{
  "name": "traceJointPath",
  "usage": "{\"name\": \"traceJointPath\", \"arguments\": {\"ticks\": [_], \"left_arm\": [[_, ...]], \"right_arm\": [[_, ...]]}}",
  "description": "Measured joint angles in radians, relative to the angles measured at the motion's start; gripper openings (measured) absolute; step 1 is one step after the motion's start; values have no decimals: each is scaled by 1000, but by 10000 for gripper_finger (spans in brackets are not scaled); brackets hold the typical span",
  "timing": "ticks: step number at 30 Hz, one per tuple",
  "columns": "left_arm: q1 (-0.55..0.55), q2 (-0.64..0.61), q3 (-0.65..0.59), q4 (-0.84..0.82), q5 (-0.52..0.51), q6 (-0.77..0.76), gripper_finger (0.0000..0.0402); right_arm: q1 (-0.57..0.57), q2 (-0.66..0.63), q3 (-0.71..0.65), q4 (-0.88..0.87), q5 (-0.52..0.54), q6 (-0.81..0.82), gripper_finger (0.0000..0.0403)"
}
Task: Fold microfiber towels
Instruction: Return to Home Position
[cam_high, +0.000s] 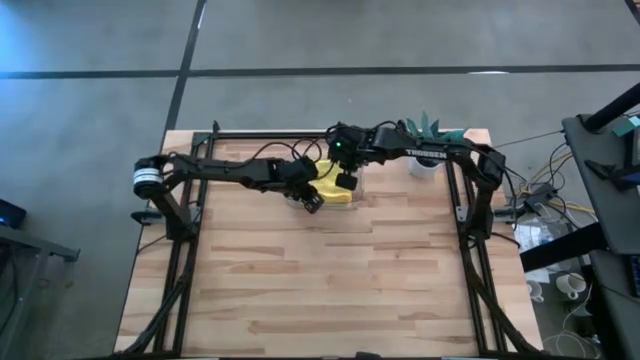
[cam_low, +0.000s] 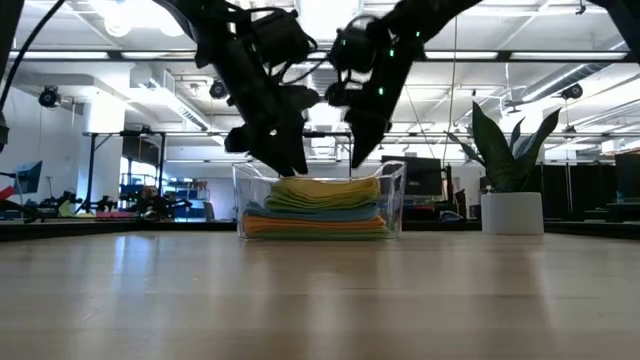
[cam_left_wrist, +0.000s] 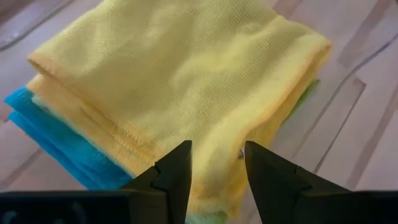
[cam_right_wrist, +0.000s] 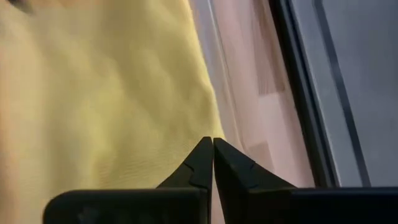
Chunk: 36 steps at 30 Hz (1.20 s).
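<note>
Right, the microfiber towels (cam_low: 315, 208) lie stacked flat inside the clear tray (cam_low: 398, 195), directly below both grippers: left gripper (cam_left_wrist: 217, 144) fingers slightly parted and empty, right gripper (cam_right_wrist: 212, 140) fingers closed on nothing, so the exit from the tray looks straight up.

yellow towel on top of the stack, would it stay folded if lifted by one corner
Probably not: the yellow towel is soft cloth with loose, rounded folds, so it would likely droop open. Its nubby weave should resist slipping. Thin layers suggest it is light.
</note>
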Motion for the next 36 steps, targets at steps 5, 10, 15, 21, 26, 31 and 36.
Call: {"name": "traceJointPath", "arguments": {"ticks": [5,10,15,21,26,31,36], "left_arm": [[-20,-61,0,-41,-7,14,132],[-101,-192,-31,-67,-91,20,132],[-227,-408,-176,-48,-174,48,132],[-394,-740,-455,206,-217,171,132],[-417,-948,-623,334,-216,173,132],[-417,-1061,-714,493,-211,193,132],[-417,-1106,-810,700,-211,342,132]], "right_arm": [[-9,70,-8,8,3,-8,9],[-6,115,-2,16,3,-12,9],[-2,-26,-22,38,-8,2,9],[78,-297,-279,350,-160,9,9],[198,-499,-514,614,-181,21,9],[287,-641,-618,624,-177,94,9],[358,-751,-714,690,-177,174,9]]}}
